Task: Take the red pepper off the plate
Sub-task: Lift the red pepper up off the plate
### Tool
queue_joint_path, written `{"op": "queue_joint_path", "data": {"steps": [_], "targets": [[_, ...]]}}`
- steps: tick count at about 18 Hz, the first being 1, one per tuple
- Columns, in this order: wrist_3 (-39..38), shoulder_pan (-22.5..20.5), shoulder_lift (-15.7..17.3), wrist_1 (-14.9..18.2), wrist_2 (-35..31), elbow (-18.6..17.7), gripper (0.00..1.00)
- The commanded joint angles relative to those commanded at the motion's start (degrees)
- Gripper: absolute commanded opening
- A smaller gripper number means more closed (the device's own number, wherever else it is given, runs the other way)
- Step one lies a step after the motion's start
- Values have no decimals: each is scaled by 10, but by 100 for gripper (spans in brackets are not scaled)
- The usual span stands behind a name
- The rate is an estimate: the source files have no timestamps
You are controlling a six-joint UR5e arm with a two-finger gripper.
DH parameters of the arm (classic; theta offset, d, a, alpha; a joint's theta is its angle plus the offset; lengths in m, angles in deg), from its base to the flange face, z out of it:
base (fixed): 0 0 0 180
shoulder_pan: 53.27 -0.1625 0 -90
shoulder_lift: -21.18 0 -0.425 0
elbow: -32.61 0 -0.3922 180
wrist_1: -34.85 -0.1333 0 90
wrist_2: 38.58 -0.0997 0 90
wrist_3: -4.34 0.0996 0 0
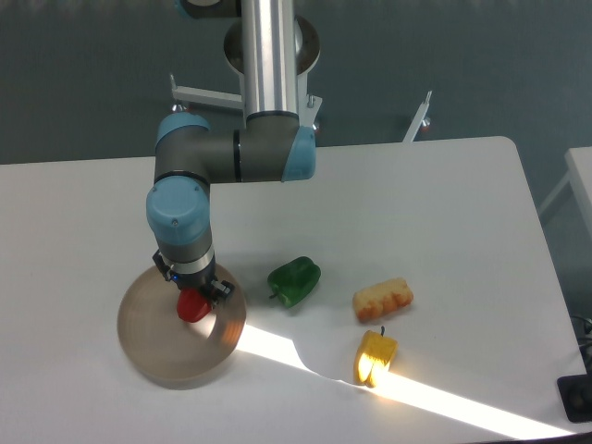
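The red pepper (193, 307) is small and glossy and sits over the round, translucent brownish-grey plate (166, 356) at the front left of the table. My gripper (192, 292) points straight down right on top of the pepper and hides its upper part. The fingers show below the wrist, but I cannot see how the jaws stand or whether they touch the pepper. I also cannot tell whether the pepper rests on the plate or hangs just above it.
A green pepper (295, 280) lies just right of the plate. A piece of orange-yellow toy food (383, 300) and a yellow pepper (376, 356) lie further right. A bright strip of sunlight crosses the table front. A white frame stands behind the arm.
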Motion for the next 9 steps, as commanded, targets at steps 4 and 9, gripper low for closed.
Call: {"op": "queue_joint_path", "data": {"steps": [4, 9], "targets": [[81, -54, 23, 20, 10, 10, 39], [268, -148, 55, 51, 11, 21, 39]]}}
